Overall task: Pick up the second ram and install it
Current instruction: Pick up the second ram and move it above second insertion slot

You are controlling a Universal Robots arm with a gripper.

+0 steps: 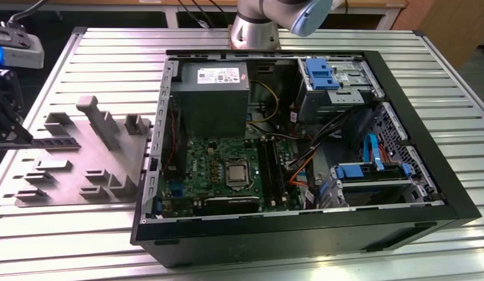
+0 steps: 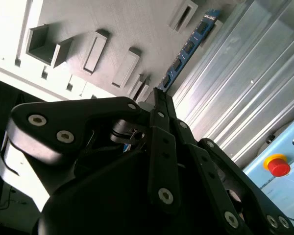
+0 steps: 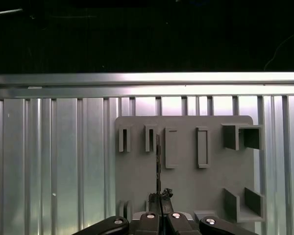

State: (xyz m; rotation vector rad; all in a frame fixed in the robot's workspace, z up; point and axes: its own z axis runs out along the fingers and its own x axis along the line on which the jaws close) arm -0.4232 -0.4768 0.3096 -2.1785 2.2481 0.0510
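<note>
Second ram [image 2: 187, 47] extended lengthwise straight ahead of the gripper [image 2: 159, 95], at the fixture plate [image 2: 112, 29]. The gripper pinched its near end.

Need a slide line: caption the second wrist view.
Black gripper shut on the long dark blue-green circuit strip, near a grey slotted fixture plate.

A table [image 1: 109, 52] of ribbed silver metal slats carries everything. At the exterior view's left, a flat grey fixture plate [image 1: 74, 175] with raised holders and pockets lies on the slats. Just beside it, an open black computer case [image 1: 304, 234] lies on its side across the middle and right. The arm's silver base [image 1: 253, 32] stands at the far edge.
</note>
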